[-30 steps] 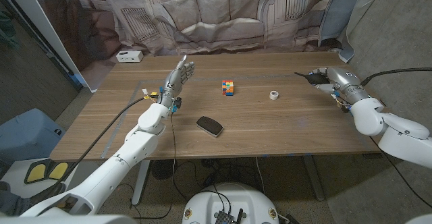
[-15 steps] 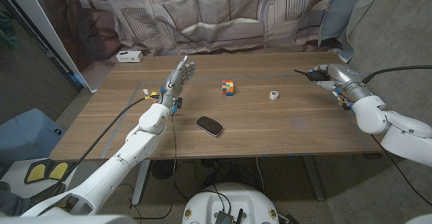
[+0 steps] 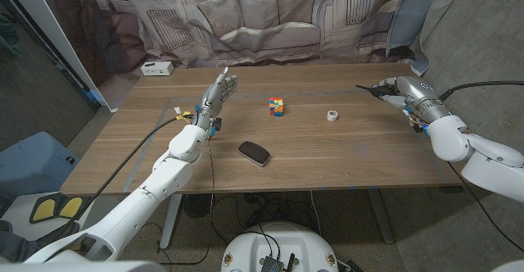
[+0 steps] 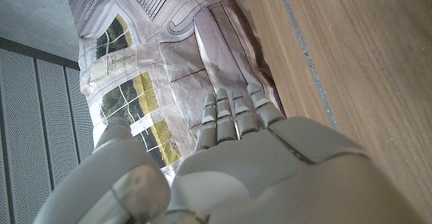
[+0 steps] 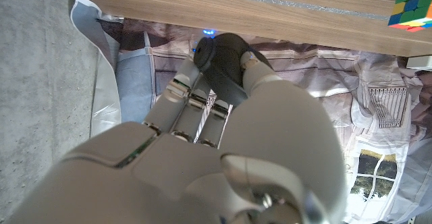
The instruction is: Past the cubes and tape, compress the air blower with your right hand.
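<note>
Right hand: mine (image 3: pixel 403 94), raised over the far right corner of the table, fingers (image 5: pixel 192 102) curled round the air blower; the wrist view shows them wrapped on its dark bulb.
Air blower: black (image 3: pixel 378 91), in my right hand's grasp, its thin nozzle sticking out toward my left, over the table; the rounded dark bulb (image 5: pixel 223 61) sits against my fingertips. How far the bulb is squashed I cannot tell.
Tape: small white roll (image 3: pixel 332 115), on the wood to the left of my right hand and a little nearer me, apart from it.
Cube: coloured puzzle cube (image 3: pixel 277 106), further left again past the tape, about halfway between my two hands; one corner of it (image 5: pixel 409 8) is seen from my right wrist.
Left hand: mine (image 3: pixel 219 92), held edge-on well above the table, beside the cube's left, fingers (image 4: pixel 233 115) straight and apart, holding nothing.
Black flat object: dark oval thing (image 3: pixel 254 151), lying nearer me than the cube, just right of my left forearm.
White box: small (image 3: pixel 155 68), at the far corner beyond my left hand.
Table: wooden (image 3: pixel 344 153), under both my hands.
</note>
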Available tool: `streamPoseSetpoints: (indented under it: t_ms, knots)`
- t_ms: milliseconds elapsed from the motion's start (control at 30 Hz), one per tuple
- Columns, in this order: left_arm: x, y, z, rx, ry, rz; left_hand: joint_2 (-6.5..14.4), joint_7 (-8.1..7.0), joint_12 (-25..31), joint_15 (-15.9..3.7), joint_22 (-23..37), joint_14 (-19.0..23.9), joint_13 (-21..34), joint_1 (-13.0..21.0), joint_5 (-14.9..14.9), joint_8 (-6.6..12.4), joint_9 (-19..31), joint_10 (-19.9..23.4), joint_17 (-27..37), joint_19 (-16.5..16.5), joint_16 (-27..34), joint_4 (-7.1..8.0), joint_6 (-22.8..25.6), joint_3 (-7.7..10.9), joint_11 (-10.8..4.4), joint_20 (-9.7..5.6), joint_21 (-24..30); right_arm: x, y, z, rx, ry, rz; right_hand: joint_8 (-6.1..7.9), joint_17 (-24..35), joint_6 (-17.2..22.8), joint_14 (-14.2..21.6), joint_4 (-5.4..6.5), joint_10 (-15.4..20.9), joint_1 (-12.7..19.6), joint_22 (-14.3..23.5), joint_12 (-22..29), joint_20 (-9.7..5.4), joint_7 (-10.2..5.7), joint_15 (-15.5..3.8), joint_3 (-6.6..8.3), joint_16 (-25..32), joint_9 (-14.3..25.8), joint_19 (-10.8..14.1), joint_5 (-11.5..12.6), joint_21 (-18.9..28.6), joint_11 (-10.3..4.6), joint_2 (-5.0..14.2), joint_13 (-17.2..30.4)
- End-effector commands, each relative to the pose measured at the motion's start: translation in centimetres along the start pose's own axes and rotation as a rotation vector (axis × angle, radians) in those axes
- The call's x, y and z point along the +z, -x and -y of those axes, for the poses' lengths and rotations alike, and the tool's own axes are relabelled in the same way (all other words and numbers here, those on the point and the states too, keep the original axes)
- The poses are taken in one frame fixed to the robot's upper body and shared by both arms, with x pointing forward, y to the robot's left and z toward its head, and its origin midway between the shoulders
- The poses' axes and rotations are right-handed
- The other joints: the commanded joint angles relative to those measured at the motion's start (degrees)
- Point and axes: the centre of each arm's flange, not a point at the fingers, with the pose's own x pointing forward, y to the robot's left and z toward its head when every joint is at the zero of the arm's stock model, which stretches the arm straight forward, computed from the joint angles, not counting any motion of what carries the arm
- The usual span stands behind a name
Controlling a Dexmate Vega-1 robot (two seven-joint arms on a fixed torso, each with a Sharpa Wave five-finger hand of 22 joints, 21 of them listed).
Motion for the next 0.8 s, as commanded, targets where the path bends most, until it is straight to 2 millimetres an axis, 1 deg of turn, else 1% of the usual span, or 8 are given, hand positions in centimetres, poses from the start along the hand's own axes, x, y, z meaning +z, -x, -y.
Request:
streamPoseSetpoints:
  t_ms: [33, 100, 200, 233, 400, 533, 600, 800]
  knots:
    - [-0.15, -0.07, -0.01, 0.001, 0.004, -0.001, 0.47, -0.17, -0.19, -0.05, 0.26, 0.39, 0.11, 0.05, -0.10, -0.19, 0.28, 0.35, 0.10, 0.31, -0.17, -0.34, 0.31, -0.03, 0.12, 0.04, -0.21, 0.17, -0.12, -0.20, 0.003, -0.039, 0.023, -0.40, 0.05, 1.59, 2.83, 1.10, 1.58, 0.10, 0.31, 0.04, -0.33, 0.23, -6.24, 1.45, 0.46, 0.21, 2.40, 0.21, 1.50, 0.17, 0.73, 0.14]
    - [-0.20, -0.06, -0.01, 0.001, 0.003, -0.004, 0.48, -0.25, -0.18, -0.05, 0.26, 0.40, 0.11, 0.05, -0.10, -0.13, 0.28, 0.38, 0.10, 0.32, -0.17, -0.36, 0.46, -0.03, -0.02, 0.07, -0.21, 0.17, -0.14, -0.19, -0.001, -0.052, 0.028, -0.58, -0.01, 2.22, 4.48, 1.32, 2.23, 0.22, 0.31, -0.01, -0.80, 0.63, -6.34, 2.19, 0.67, 0.20, 3.41, 0.19, 2.06, 0.61, 0.68, 0.12]
    - [-0.28, -0.05, -0.01, 0.000, 0.006, -0.005, 0.49, -0.26, -0.18, -0.07, 0.26, 0.40, 0.11, 0.04, -0.10, -0.12, 0.28, 0.38, 0.11, 0.34, -0.17, -0.37, 0.50, -0.03, -0.02, 0.04, -0.20, 0.09, -0.21, -0.15, 0.003, -0.079, 0.031, -0.77, -0.15, 3.02, 5.66, 0.93, 3.17, 0.95, 0.29, -0.02, -0.92, 1.25, -6.44, 3.23, 0.56, 0.16, 4.67, 0.21, 2.73, 1.12, 0.47, 0.09]
    - [-0.33, -0.04, -0.01, 0.000, 0.005, -0.007, 0.49, -0.19, -0.18, -0.04, 0.26, 0.40, 0.11, 0.04, -0.10, -0.11, 0.28, 0.39, 0.11, 0.35, -0.16, -0.38, 0.54, -0.03, -0.07, 0.02, -0.20, 0.07, -0.23, -0.12, 0.001, -0.087, 0.031, -0.92, -0.20, 3.39, 6.87, 0.67, 3.87, 1.36, 0.28, 0.01, -0.96, 1.61, -6.27, 3.72, 0.74, 0.14, 5.45, 0.15, 3.16, 1.70, 0.29, 0.07]
    - [-0.35, 0.04, -0.05, 0.003, 0.005, -0.007, 0.51, -0.16, -0.18, -0.01, 0.26, 0.46, 0.11, 0.03, -0.10, -0.10, 0.28, 0.42, 0.11, 0.32, -0.14, -0.40, 0.59, -0.03, 0.05, 0.08, -0.21, 0.07, -0.30, -0.18, 0.002, -0.082, 0.027, -1.08, -0.05, 4.28, 8.16, 0.24, 4.96, 2.10, 0.25, 0.02, -1.06, 2.32, -6.42, 4.38, 0.91, 0.09, 6.37, 0.02, 3.72, 1.94, 0.17, 0.03]
    - [-0.30, 0.10, -0.11, 0.005, 0.003, -0.005, 0.53, -0.16, -0.19, -0.01, 0.26, 0.48, 0.11, 0.03, -0.10, -0.08, 0.29, 0.40, 0.11, 0.32, -0.14, -0.42, 0.66, -0.03, -0.10, 0.07, -0.21, 0.23, -0.31, -0.34, -0.008, -0.059, 0.022, -1.18, 0.14, 4.80, 8.13, -0.09, 5.02, 2.40, 0.25, -0.20, -1.20, 1.77, -6.60, 4.44, 0.81, 0.06, 6.04, -0.08, 3.72, 1.64, -0.22, 0.03]
    - [-0.27, 0.10, -0.13, 0.006, 0.002, -0.005, 0.54, -0.15, -0.20, -0.03, 0.26, 0.47, 0.11, 0.03, -0.10, -0.08, 0.29, 0.40, 0.11, 0.33, -0.14, -0.43, 0.66, -0.03, -0.07, 0.07, -0.21, 0.26, -0.33, -0.39, -0.008, -0.058, 0.023, -1.40, 0.18, 5.03, 8.12, 0.44, 4.94, 1.80, 0.28, -0.46, -1.28, 0.85, -6.46, 4.28, 0.58, 0.06, 5.69, -0.21, 3.73, 0.93, -0.22, 0.05]
    - [-0.15, -0.11, -0.19, 0.001, 0.002, -0.015, 0.57, -0.07, -0.23, -0.04, 0.26, 0.47, 0.11, 0.02, -0.10, -0.08, 0.29, 0.34, 0.11, 0.34, -0.15, -0.46, 0.71, -0.03, 0.13, 0.06, -0.20, 0.22, -0.56, -0.49, -0.004, -0.068, 0.024, -1.69, 0.12, 5.27, 7.84, 0.72, 5.00, 1.29, 0.30, -0.69, -1.23, 0.44, -6.76, 4.18, 0.11, 0.05, 5.08, -0.25, 3.66, 0.62, -0.42, 0.07]
